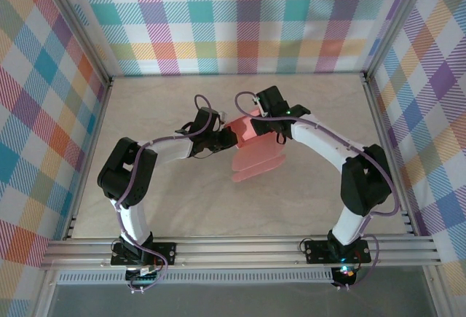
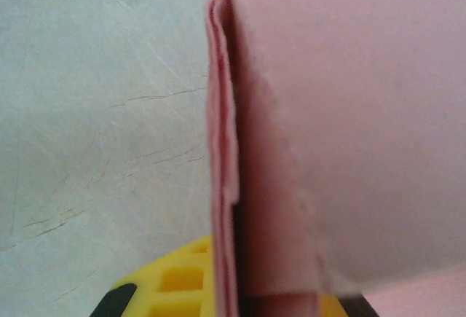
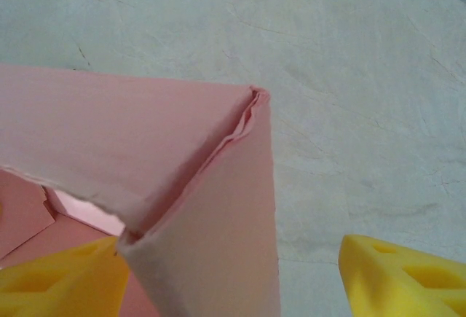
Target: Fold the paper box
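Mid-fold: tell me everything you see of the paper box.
The paper box is thin, matte salmon-pink card, half folded, at the middle of the table: walls raised on the far side, rounded flaps spread toward the near edge. The left wrist view shows an upright wall edge of doubled layers; the right wrist view, a raised corner with layers tucked in its seam. One finger of the right gripper lies close against that corner wall, the other apart.
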Controlling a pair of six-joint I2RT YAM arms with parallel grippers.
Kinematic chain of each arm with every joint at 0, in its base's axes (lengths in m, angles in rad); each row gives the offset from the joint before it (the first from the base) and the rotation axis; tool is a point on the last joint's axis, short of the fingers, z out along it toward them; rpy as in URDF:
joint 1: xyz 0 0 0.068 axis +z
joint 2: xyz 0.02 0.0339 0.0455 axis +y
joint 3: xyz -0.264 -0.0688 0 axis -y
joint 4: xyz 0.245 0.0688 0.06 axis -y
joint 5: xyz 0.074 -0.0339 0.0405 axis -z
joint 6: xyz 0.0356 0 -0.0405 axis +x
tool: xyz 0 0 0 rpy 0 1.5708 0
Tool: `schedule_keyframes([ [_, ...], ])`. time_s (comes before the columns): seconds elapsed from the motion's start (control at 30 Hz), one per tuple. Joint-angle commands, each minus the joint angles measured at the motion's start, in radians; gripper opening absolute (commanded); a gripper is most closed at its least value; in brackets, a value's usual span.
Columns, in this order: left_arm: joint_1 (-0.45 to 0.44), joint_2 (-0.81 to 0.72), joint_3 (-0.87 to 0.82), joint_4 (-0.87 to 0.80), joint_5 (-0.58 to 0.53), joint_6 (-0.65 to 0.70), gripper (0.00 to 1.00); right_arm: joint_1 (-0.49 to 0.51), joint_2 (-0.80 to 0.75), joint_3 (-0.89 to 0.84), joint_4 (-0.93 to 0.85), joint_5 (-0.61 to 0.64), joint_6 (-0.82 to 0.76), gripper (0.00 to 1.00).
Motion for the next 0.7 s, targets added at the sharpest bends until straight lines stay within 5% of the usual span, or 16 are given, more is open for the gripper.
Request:
schedule_keyframes([
  [0.0,-0.006,0.012,0.048,-0.034,0.004,0.013,0.00,-0.008,-0.068,0.022,0.021,-0.041,0.016,0.77],
  [0.2,-0.006,-0.004,0.142,-0.313,-0.103,0.137,0.00,-0.035,-0.162,-0.029,0.056,-0.168,0.100,0.87],
  [0.67,-0.003,0.060,0.496,-1.120,-0.261,0.559,0.00,-0.169,-0.288,-0.192,0.070,-0.334,0.211,0.88],
])
